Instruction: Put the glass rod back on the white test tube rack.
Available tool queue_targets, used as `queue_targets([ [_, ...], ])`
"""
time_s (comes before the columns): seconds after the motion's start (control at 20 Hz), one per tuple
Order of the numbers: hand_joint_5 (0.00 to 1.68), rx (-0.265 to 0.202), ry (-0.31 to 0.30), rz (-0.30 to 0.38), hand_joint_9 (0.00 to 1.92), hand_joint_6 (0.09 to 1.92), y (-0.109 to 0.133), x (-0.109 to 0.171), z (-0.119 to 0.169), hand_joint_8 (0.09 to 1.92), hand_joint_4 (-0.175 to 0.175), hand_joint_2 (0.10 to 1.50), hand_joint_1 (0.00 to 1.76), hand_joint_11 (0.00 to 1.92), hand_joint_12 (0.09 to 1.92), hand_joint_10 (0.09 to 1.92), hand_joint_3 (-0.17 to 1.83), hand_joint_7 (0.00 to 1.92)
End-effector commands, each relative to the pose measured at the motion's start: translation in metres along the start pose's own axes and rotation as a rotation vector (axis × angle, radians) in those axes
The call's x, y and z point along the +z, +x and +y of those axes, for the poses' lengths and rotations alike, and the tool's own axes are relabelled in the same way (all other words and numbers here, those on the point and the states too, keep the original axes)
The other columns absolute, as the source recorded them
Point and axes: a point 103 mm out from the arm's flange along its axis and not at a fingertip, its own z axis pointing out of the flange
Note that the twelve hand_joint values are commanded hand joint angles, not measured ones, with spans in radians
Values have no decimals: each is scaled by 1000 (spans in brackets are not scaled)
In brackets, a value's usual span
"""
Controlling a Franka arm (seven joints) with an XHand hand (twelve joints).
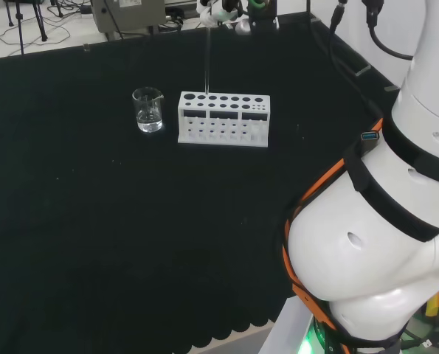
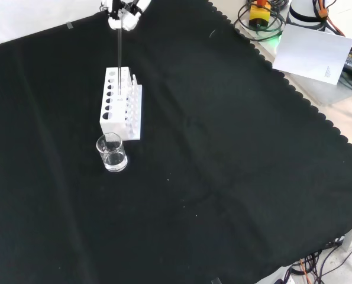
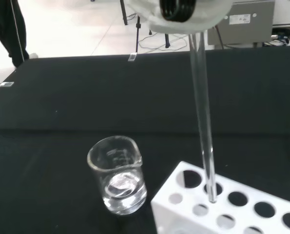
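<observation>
Glass rod (image 1: 206, 63) upright in head view, top pinched in the hand (image 1: 223, 10), lower end at a hole near the left end of the white test tube rack (image 1: 223, 118); beaker (image 1: 148, 110) just left of it. Front view: rod (image 2: 119, 56) hanging from hand (image 2: 122, 15) over rack's (image 2: 121, 105) middle, beaker (image 2: 112, 152) nearer. Wrist view: rod tip (image 3: 212, 195) at a hole's edge, whether inside unclear.

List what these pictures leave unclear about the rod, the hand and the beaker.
- Hand: slightly cut off by the front view's top edge, but its hold on the glass rod is clear.
- Rod tip: whether it has entered a hole of the white rack.
- Beaker: contents uncertain, clear glass.
</observation>
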Motion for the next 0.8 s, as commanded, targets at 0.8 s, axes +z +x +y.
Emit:
queue_targets([
  [0.8, 1285, -34, 31, 28, 1714, 144, 22, 14, 9, 979, -175, 1028, 1305, 1471, 942, 648, 3, 1188],
])
